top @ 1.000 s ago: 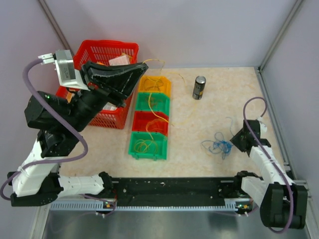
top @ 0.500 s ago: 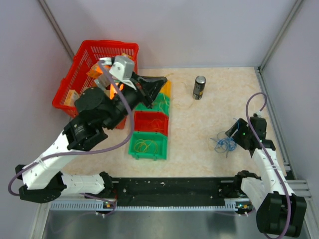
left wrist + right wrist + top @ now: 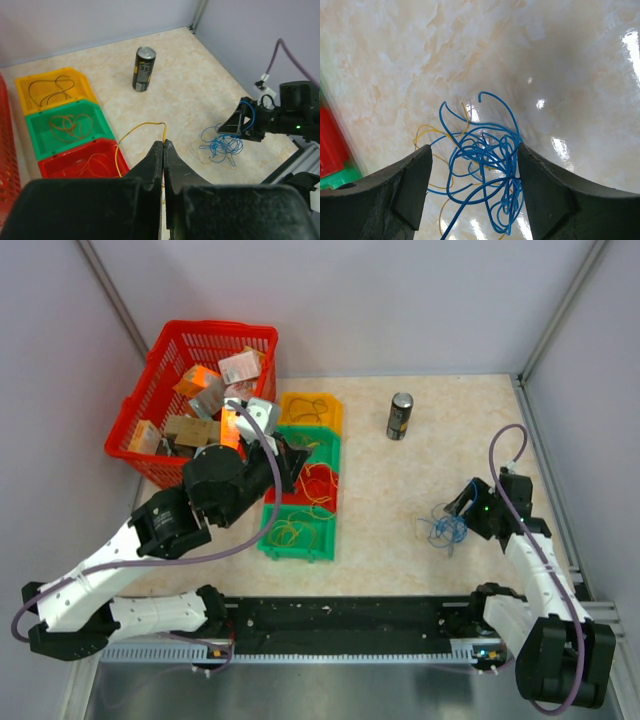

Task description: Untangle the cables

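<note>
Left gripper pressed shut, pinching the end of a yellow wire that trails toward the red bin at 8 o'clock. Right gripper spread, straddling the blue cable tangle at 3 o'clock on the table. Risk: closing on the whole clump tightens knots; the thin wire may slip. Only the right wrist view shows yellow strands woven inside.

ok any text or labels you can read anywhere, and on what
None can be read.
Can: label print, too blurred.
Boxes in the basket: print too small.
</note>
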